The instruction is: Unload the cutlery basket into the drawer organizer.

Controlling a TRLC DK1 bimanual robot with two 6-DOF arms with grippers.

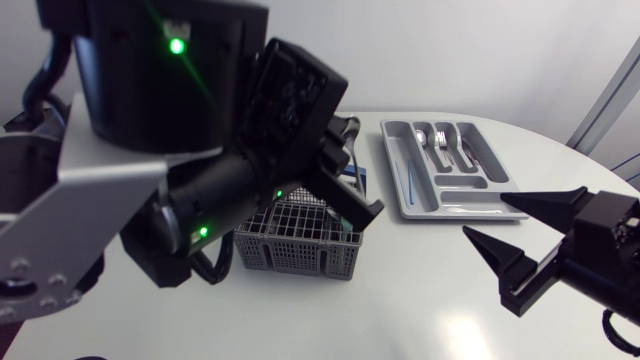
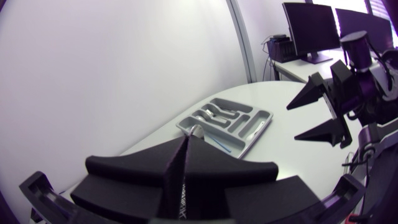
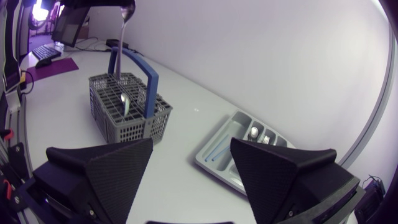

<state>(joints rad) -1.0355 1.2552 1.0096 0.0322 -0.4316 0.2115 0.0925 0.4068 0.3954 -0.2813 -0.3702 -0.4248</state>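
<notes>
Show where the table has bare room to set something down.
Bare table between the cutlery basket and the drawer organizer, running forward to the right gripper; also in front of the basket. Crowded: over the basket, where the left arm hangs.

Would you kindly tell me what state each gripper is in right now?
Left gripper: closed on a spoon.
Right gripper: open, holding nothing.

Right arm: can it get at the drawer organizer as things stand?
Probably yes. The right gripper is open and hangs close to a corner of the organizer, with nothing showing between them. The left gripper, shut on a spoon, is over the basket, out of that path.
</notes>
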